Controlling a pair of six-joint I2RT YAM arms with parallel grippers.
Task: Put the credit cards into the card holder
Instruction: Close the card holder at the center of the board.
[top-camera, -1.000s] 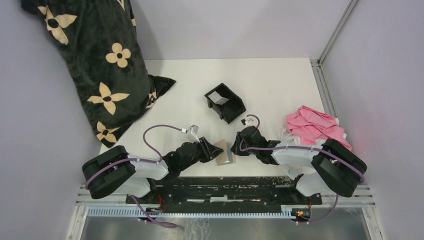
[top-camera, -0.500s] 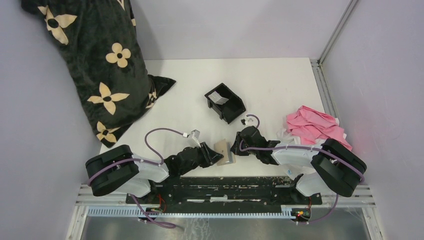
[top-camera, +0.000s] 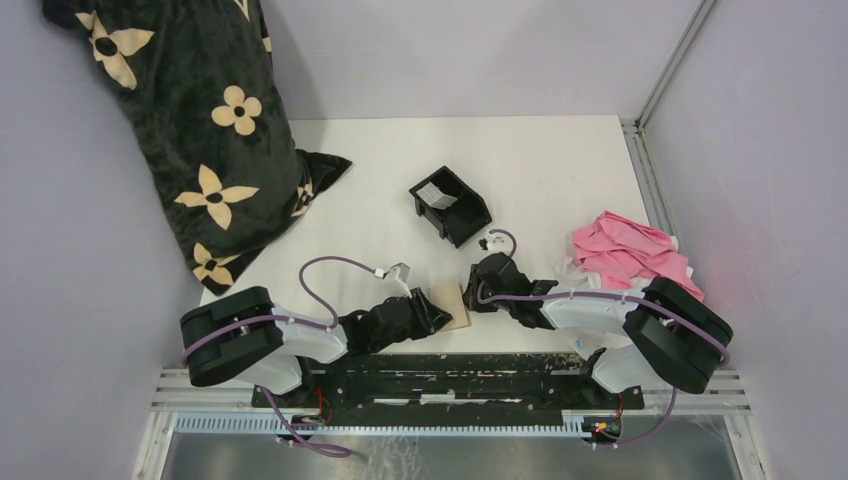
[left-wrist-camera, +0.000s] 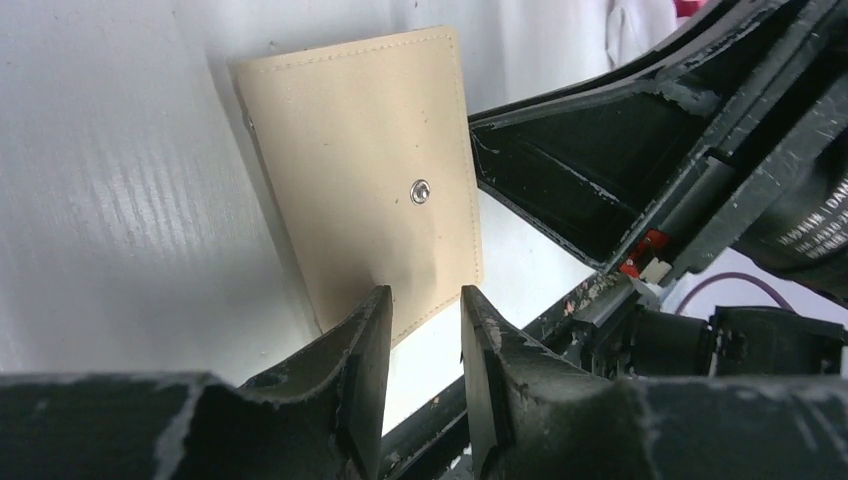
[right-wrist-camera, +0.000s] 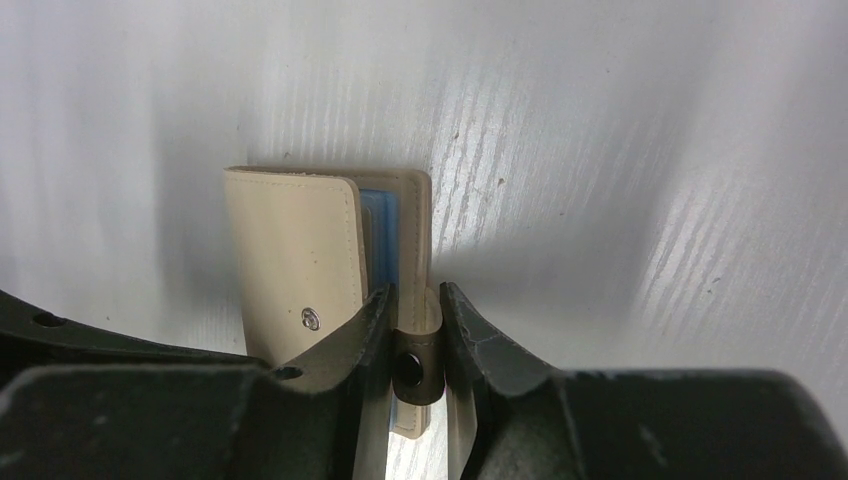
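The tan card holder (top-camera: 452, 302) lay on the white table (top-camera: 560, 170) close to its near edge, between the two grippers. The right gripper (right-wrist-camera: 415, 292) was pinched on the holder's snap tab (right-wrist-camera: 418, 335), and a blue card (right-wrist-camera: 378, 235) showed inside the fold. The left gripper (left-wrist-camera: 424, 295) had its jaws apart at one edge of the holder, with bare table showing between them. Farther back, a black tray (top-camera: 468, 218) held a pale card (top-camera: 435, 195). A pink cloth (top-camera: 628, 250) lay at the right and a black flowered fabric (top-camera: 200, 130) at the far left.
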